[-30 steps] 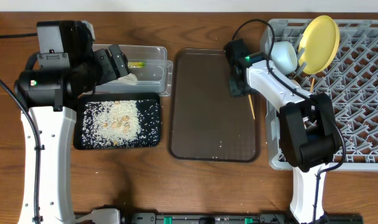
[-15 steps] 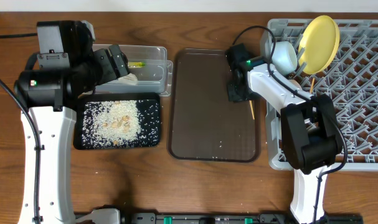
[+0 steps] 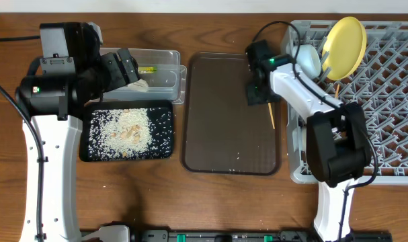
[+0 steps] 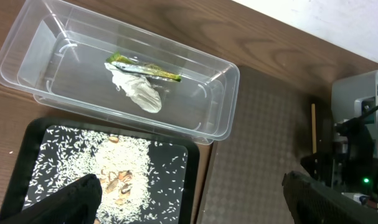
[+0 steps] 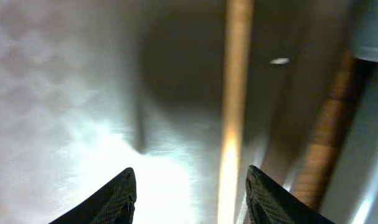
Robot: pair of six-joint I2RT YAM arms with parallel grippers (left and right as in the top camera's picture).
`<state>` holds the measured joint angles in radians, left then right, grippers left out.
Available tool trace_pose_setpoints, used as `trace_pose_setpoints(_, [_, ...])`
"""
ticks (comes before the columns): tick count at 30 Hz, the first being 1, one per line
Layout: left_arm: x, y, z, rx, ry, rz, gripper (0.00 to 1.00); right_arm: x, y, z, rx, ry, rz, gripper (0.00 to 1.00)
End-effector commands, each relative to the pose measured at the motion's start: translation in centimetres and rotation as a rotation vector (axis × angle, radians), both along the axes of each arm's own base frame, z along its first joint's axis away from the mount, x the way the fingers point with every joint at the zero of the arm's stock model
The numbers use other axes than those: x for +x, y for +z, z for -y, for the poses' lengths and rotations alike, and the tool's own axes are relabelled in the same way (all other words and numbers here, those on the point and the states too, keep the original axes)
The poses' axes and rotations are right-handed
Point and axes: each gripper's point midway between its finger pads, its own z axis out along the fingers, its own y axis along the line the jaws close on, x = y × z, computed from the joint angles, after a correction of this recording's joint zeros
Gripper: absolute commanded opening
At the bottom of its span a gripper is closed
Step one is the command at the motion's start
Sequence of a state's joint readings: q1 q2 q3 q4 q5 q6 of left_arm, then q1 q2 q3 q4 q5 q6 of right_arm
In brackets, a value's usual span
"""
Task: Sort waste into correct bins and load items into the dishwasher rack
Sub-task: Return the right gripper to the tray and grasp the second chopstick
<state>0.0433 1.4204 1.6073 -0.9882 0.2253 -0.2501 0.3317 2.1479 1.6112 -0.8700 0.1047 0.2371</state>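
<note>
overhead view with both wrist views. the left gripper (image 3: pixel 126 67) hovers over the near edge of the clear tub (image 3: pixel 165 81), at 10 o'clock on the table. its fingers (image 4: pixel 76 199) are spread wide and hold nothing. inside the tub the green-and-yellow wrapper (image 4: pixel 145 70) lies touching the crumpled napkin (image 4: pixel 137 92). just beside the tub, at its 6 o'clock, the black tray (image 3: pixel 86 153) carries the loose rice (image 4: pixel 108 168) and pale scraps. the brown serving tray (image 3: pixel 224 121) occupies the table centre. one chopstick (image 3: pixel 271 115) lies along its 3 o'clock rim. the right gripper (image 3: pixel 256 94) points down at that chopstick's far end. its jaws are apart, and the blurred stick (image 5: pixel 235 93) runs between the fingertips without being clamped. the grey rack (image 3: pixel 294 171) fills the 3 o'clock side of the table. the yellow plate (image 3: pixel 345 44) stands on edge at the rack's 11 o'clock corner, with a pale bowl (image 3: pixel 308 62) just beside it.
</note>
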Motion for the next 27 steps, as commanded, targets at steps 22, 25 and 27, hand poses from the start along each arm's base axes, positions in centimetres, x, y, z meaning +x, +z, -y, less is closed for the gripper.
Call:
trace_pose_setpoints(22, [0.1,0.4,-0.3,0.014,0.003,0.009,0.96,0.8,-0.1,1.1,0.031,0.013,0.006,0.45])
trace_pose_setpoints(25, [0.1,0.4,-0.3,0.014,0.003,0.009,0.96,0.3,-1.5,1.0,0.034,0.017,-0.031,0.42])
trace_pose_setpoints(27, [0.1,0.4,-0.3,0.014,0.003,0.009,0.96,0.1,-2.1,0.9,0.038,0.017,-0.050,0.37])
